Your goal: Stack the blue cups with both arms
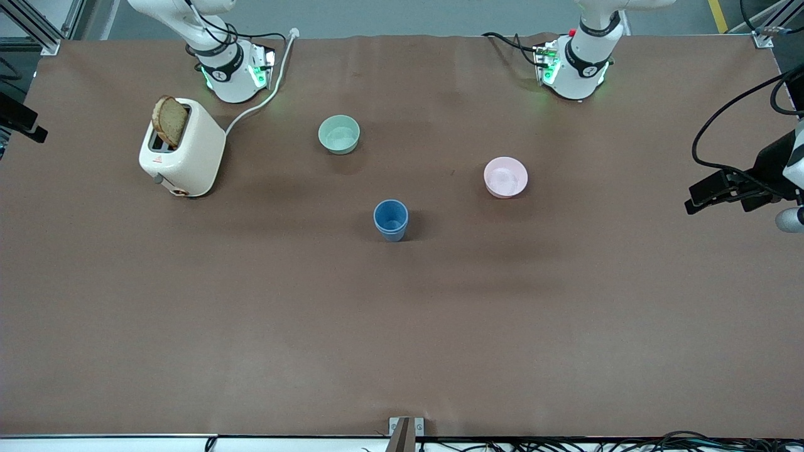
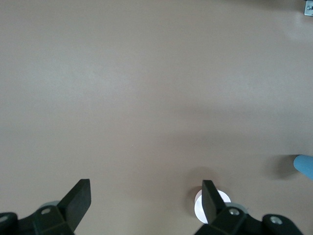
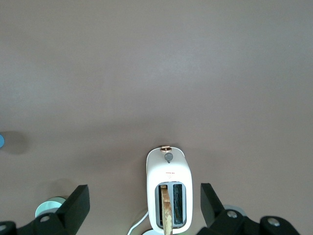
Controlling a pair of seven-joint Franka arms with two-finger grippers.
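Near the middle of the brown matte surface [image 1: 402, 326] stands a small matte blue tapered cup [image 1: 391, 220], upright with its mouth open to the ceiling. Only one such shape shows, and I cannot tell whether a second cup sits nested in it. Nothing touches it.

Farther from the front camera, toward the left arm's end, sits a round pale pink bowl [image 1: 505, 177]. A round mint-green bowl [image 1: 339, 134] sits farther still, toward the right arm's end. Both are upright and well apart from the cup. Close to the right arm's base lies a cream-white two-slot toaster [image 1: 182, 147] with a slice of brown bread [image 1: 169, 120] poking out of one slot. Its white cord [image 1: 264, 94] trails toward that base.

The left gripper [image 2: 146, 188] hangs high, fingers spread wide and holding nothing, off to the side of the pink bowl. The right gripper [image 3: 144, 188] is likewise spread wide and holding nothing, over the toaster.
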